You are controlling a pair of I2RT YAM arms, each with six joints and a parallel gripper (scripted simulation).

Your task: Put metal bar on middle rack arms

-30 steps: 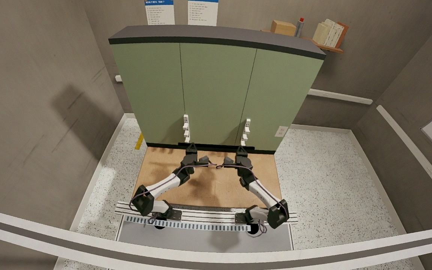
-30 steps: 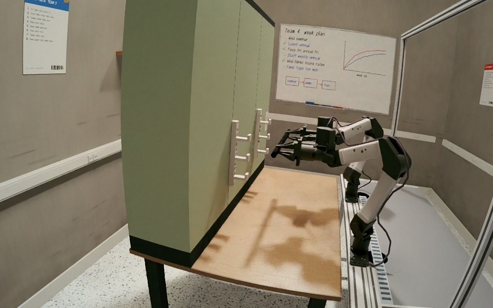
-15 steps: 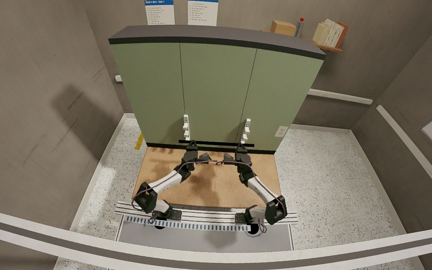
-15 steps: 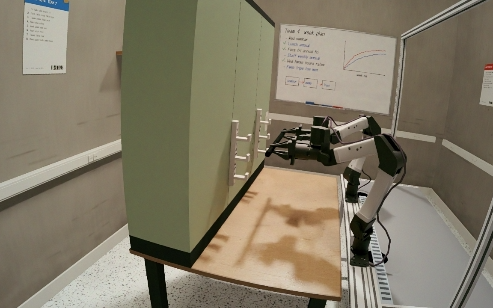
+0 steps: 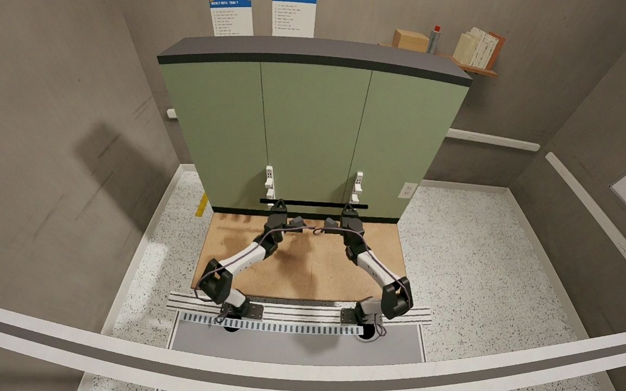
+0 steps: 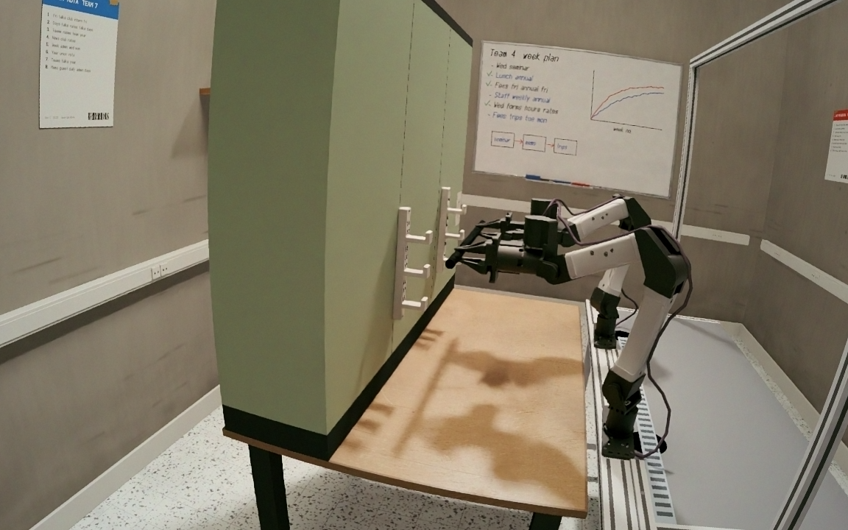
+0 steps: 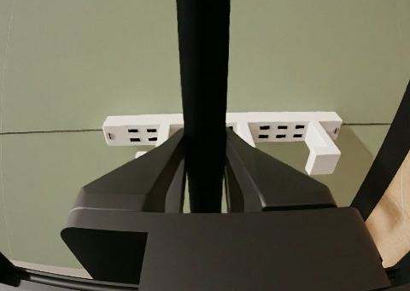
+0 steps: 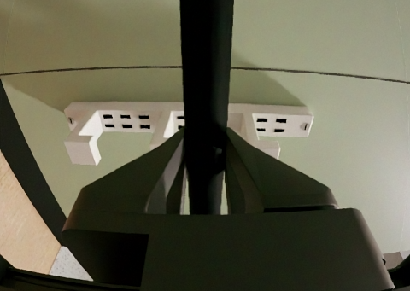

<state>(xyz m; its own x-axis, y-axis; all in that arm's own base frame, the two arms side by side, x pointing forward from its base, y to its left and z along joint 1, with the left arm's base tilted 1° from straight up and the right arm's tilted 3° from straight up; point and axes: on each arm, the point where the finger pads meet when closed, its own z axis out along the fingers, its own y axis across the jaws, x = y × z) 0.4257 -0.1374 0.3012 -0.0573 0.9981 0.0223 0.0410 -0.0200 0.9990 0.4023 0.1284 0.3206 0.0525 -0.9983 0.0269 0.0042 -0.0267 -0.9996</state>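
The black metal bar (image 5: 313, 203) (image 6: 472, 235) (image 7: 202, 48) (image 8: 206, 48) is held roughly level in front of the wall rack's white left bracket (image 5: 269, 174) (image 6: 402, 263) (image 7: 278, 117) and right bracket (image 5: 359, 177) (image 6: 444, 204) (image 8: 295, 111). My left gripper (image 5: 280, 201) (image 6: 456, 258) (image 7: 205, 137) is shut on the bar near its left end. My right gripper (image 5: 348, 206) (image 8: 205, 137) is shut on it near its right end. In both wrist views the bar crosses between the top and middle rack arms. In the exterior view it stands out from the near bracket's hooks.
The green cabinet (image 5: 315, 121) (image 6: 269, 217) stands behind the rack and the bar. A wooden table (image 5: 315, 282) (image 6: 519, 474) lies below both arms. A white outlet plate (image 5: 407, 190) is on the cabinet right of the rack.
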